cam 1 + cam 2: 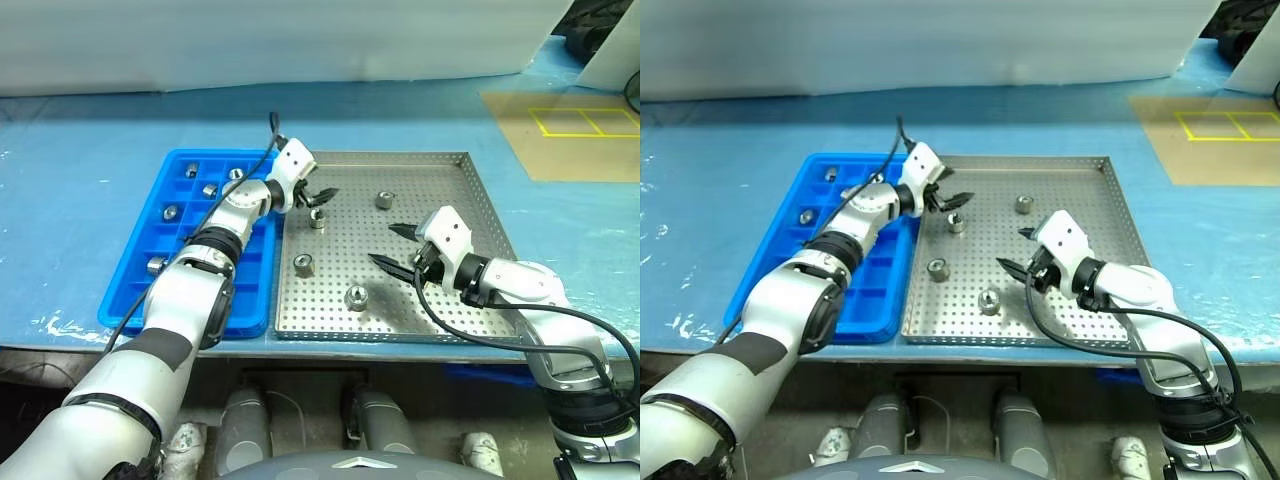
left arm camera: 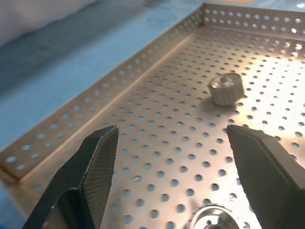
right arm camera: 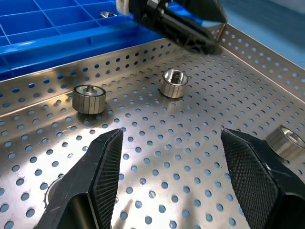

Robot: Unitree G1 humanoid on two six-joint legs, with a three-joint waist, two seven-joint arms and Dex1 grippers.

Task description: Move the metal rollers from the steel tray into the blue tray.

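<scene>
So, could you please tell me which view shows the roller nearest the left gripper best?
The right wrist view: that roller stands unobstructed on the steel tray, its central hole visible, just below the left gripper. Both eye views show it small. The left wrist view catches just its top at the frame edge between the open jaws.
</scene>
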